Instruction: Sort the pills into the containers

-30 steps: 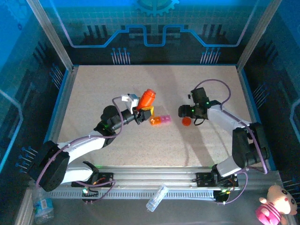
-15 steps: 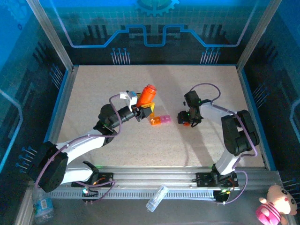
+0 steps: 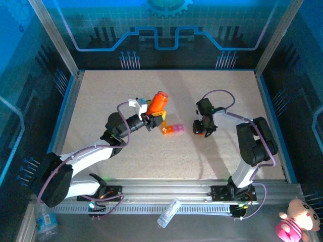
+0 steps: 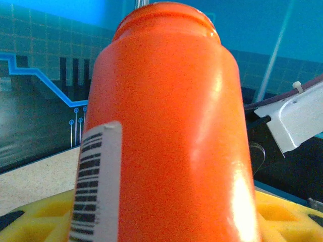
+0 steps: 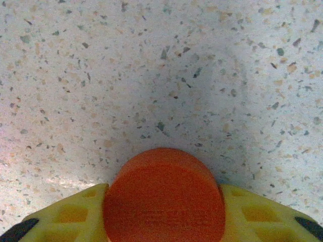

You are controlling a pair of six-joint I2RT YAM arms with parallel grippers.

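The left pincer [image 3: 151,120] grips the orange bottle [image 3: 158,102], held about upright, mouth up, above and just left of the containers [image 3: 172,129]. Right of the containers, the right pincer [image 3: 202,129] is closed around the orange cap [image 5: 164,196], low over the table [image 3: 212,166], apparently to pick it up.

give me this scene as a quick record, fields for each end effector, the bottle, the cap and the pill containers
left end effector: shut on orange bottle
orange bottle: about upright, label with barcode on its side
right end effector: shut on orange cap
orange cap: between the yellow fingers, close to the table
containers: orange and pink strip lying on the table between the two end effectors, touched by neither
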